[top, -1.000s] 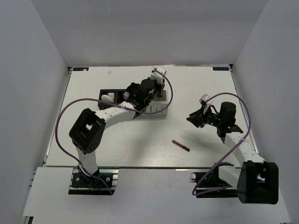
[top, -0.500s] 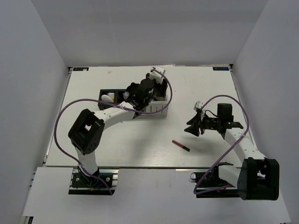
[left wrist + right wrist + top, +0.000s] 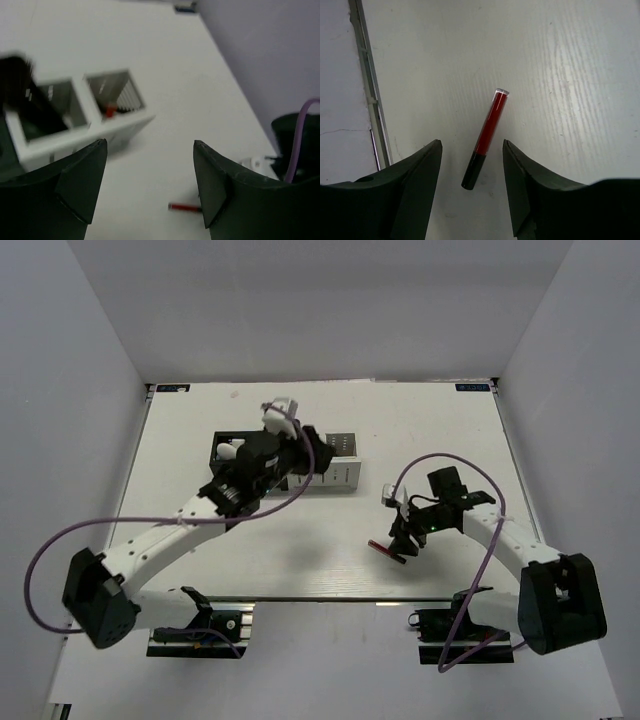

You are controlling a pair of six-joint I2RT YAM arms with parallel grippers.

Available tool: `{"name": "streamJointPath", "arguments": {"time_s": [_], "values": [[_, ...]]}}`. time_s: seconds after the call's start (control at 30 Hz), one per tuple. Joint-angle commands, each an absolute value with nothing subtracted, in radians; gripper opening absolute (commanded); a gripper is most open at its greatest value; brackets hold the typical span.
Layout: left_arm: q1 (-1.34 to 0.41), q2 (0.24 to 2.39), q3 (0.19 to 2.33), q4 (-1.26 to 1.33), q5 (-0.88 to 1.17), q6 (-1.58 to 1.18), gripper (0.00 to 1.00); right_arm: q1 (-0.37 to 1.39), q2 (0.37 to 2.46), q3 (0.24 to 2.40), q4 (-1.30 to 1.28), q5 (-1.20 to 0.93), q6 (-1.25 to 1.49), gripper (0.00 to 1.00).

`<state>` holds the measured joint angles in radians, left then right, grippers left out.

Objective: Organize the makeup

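Observation:
A thin red stick (image 3: pixel 489 129) with a black cap lies flat on the white table. It also shows in the top view as the red stick (image 3: pixel 381 546) and in the left wrist view as the red stick (image 3: pixel 183 206). My right gripper (image 3: pixel 471 148) hangs open just above it, one finger on each side of the capped end, touching nothing. In the top view the right gripper (image 3: pixel 401 540) sits over the stick. My left gripper (image 3: pixel 150 150) is open and empty, hovering beside the slotted box (image 3: pixel 75 117), where a red bit (image 3: pixel 110 110) shows in one compartment. A white oval (image 3: pixel 229 450) rests in the black box.
The black box (image 3: pixel 222 443) and the white slotted box (image 3: pixel 340 472) stand side by side at the table's middle left. My left gripper (image 3: pixel 311 452) is above them. A metal rail (image 3: pixel 369 80) marks the table's near edge close to the stick.
The left arm drew back out of the white box and swung left, its jaws opening. The right arm came down and left over the red stick, jaws spreading wider.

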<state>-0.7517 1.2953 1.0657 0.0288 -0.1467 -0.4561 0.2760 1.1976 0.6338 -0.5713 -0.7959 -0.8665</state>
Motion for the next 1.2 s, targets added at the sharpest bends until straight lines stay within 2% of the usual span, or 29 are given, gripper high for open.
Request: {"name": "streamJointPath", "arguments": {"time_s": [0.0, 0.27, 0.47, 0.6, 0.8, 1.0, 1.17], "values": [[-0.758, 1.154, 0.896, -0.172, -0.158, -0.627, 0.8, 0.345, 1.242, 0.658, -0.532, -0.677, -0.789, 0.58], [-0.758, 0.954, 0.648, -0.242, -0.206, -0.808, 0.8, 0.456, 1.38, 0.706, -0.426, -0.473, -0.64, 0.62], [-0.767, 0.904, 0.58, -0.259, -0.224, -0.847, 0.81, 0.509, 1.44, 0.736, -0.407, -0.393, -0.623, 0.64], [-0.767, 0.871, 0.56, -0.288, -0.255, -0.847, 0.81, 0.546, 1.473, 0.753, -0.385, -0.341, -0.606, 0.61], [-0.767, 0.83, 0.534, -0.342, -0.287, -0.876, 0.81, 0.586, 1.509, 0.776, -0.403, -0.261, -0.604, 0.52], [-0.767, 0.785, 0.5, -0.359, -0.302, -0.903, 0.81, 0.623, 1.491, 0.704, -0.387, -0.19, -0.595, 0.43], [-0.767, 0.802, 0.505, -0.371, -0.308, -0.905, 0.81, 0.638, 1.485, 0.652, -0.365, -0.129, -0.588, 0.24]]}}
